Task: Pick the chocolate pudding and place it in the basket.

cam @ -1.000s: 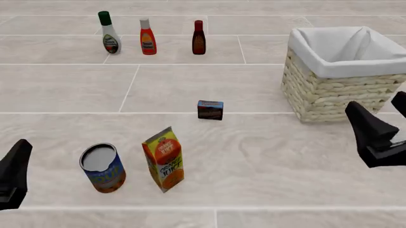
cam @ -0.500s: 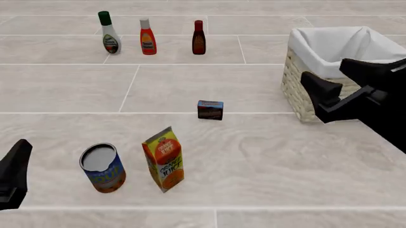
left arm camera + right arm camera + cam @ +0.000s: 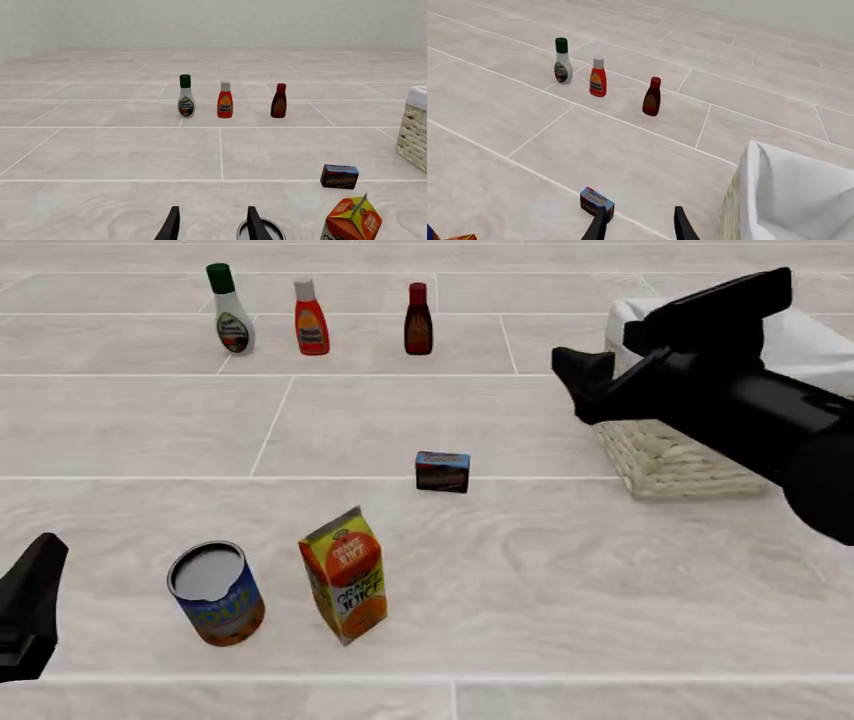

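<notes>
The chocolate pudding (image 3: 442, 471), a small dark brown box, lies alone on the tiled surface near the middle; it also shows as the pudding (image 3: 339, 176) and the pudding (image 3: 596, 201) in the wrist views. The basket (image 3: 667, 465) stands at the right, largely covered by my right arm; its white lining (image 3: 794, 195) fills a corner of the right wrist view. My right gripper (image 3: 577, 375) hovers open, up and to the right of the pudding, beside the basket's left side, holding nothing. My left gripper (image 3: 40, 570) sits open and empty at the near left edge.
Three bottles line the back: a green-capped white one (image 3: 231, 310), an orange-red one (image 3: 311, 320) and a dark brown sauce bottle (image 3: 418, 320). An orange juice carton (image 3: 347, 575) and an open tin can (image 3: 214, 592) stand near the front left.
My right arm has swung from the near right edge up and leftward across the basket, its gripper now beside the basket's left side. The left arm and all objects have stayed put.
</notes>
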Controlling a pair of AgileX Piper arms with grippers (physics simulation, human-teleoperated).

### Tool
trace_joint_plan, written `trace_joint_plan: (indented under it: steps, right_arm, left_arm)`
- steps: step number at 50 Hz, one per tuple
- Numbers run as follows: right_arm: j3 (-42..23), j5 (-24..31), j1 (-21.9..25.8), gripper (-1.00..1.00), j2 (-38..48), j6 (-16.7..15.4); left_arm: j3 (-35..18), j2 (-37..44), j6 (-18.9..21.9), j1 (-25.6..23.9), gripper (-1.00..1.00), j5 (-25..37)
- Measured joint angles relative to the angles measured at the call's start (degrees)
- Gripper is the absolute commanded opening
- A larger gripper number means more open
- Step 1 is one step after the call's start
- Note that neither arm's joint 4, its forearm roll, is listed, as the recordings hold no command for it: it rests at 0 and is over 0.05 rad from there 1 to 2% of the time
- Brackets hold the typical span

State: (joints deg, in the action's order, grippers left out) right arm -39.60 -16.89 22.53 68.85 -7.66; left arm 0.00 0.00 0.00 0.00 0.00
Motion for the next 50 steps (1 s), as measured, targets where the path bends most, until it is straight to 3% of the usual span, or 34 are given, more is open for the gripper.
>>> trace_joint_plan:
  steps: [23, 50]
  right_arm:
    - [-13.6, 4.4, 2.1, 1.0, 13.0, 0.9]
    - [-30.7, 15.5, 4.6, 1.0, 25.7, -0.7]
  left_arm:
    - [0.0, 0.0, 0.0, 0.0, 1.0, 0.0]
    - [0.0, 0.0, 0.0, 0.0, 1.0, 0.0]
